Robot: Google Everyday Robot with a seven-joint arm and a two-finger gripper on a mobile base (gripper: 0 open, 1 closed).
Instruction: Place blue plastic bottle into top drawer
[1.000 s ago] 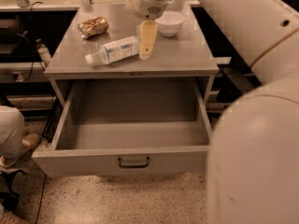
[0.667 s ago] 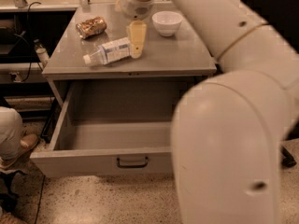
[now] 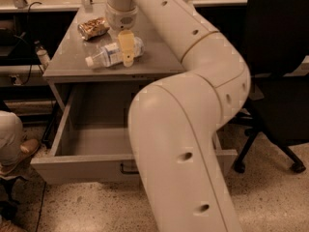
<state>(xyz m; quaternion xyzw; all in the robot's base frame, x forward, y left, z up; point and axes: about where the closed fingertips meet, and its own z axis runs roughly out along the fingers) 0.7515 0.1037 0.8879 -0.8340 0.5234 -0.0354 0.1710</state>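
The blue plastic bottle [image 3: 108,54] lies on its side on the grey cabinet top [image 3: 72,57], white cap pointing left. My gripper [image 3: 127,48] hangs down from the wrist right over the bottle's right end, in front of its body. The top drawer [image 3: 82,170] is pulled wide open below the cabinet top, and the part of its inside that shows is bare. Its dark pull handle [image 3: 126,168] is partly hidden by my arm [image 3: 183,144], which also covers the drawer's right half.
A crumpled brown-gold snack bag [image 3: 94,27] lies at the back of the cabinet top. A black office chair [image 3: 277,66] stands to the right. A person's leg and shoe [image 3: 17,144] are at the left, by the drawer. A small bottle [image 3: 42,54] stands left of the cabinet.
My gripper has moved left along the cabinet top, from beside the white bowl to over the bottle's right end. My arm now hides the bowl and more of the drawer.
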